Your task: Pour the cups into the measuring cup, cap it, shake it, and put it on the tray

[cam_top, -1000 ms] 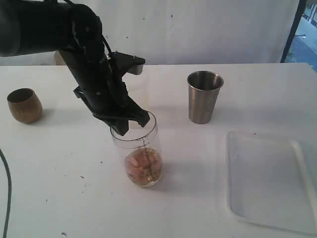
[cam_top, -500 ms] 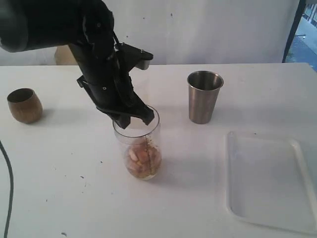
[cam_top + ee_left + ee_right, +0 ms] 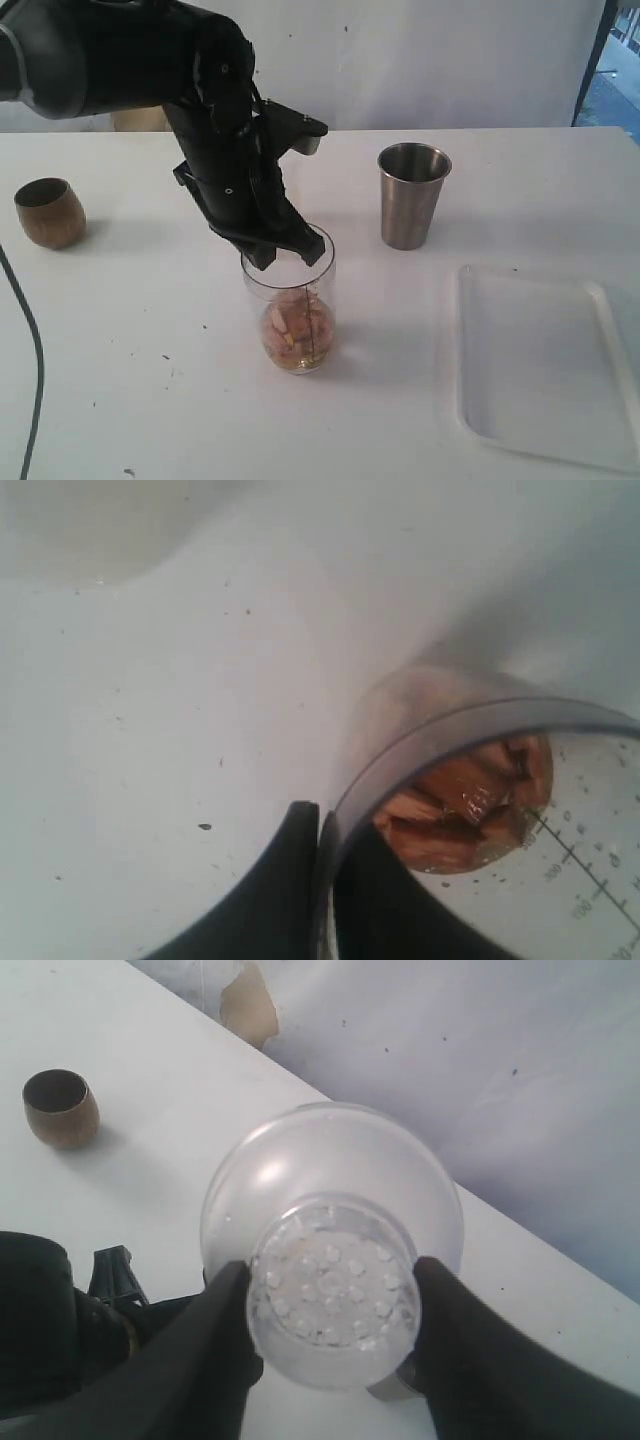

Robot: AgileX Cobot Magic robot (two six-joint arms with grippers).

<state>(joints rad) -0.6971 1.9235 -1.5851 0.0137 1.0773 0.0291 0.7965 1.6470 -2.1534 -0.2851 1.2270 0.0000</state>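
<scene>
Clear plastic measuring cup (image 3: 295, 310) at lower centre of the exterior view, upright, with brown pieces (image 3: 297, 330) heaped in its base. Pinched at the rim wall by left gripper (image 3: 290, 250), one finger inside, one outside, pressed tight. Up right of it, steel tumbler (image 3: 412, 195); far left, wooden cup (image 3: 50, 212); lower right, tray (image 3: 545, 365). Outside that view, right gripper (image 3: 335, 1335) clasped around a frosted white plastic cup (image 3: 330, 1180). Likely hazard: a thin one-sided hold letting the cylinder swing or slip, spilling the pieces.
</scene>
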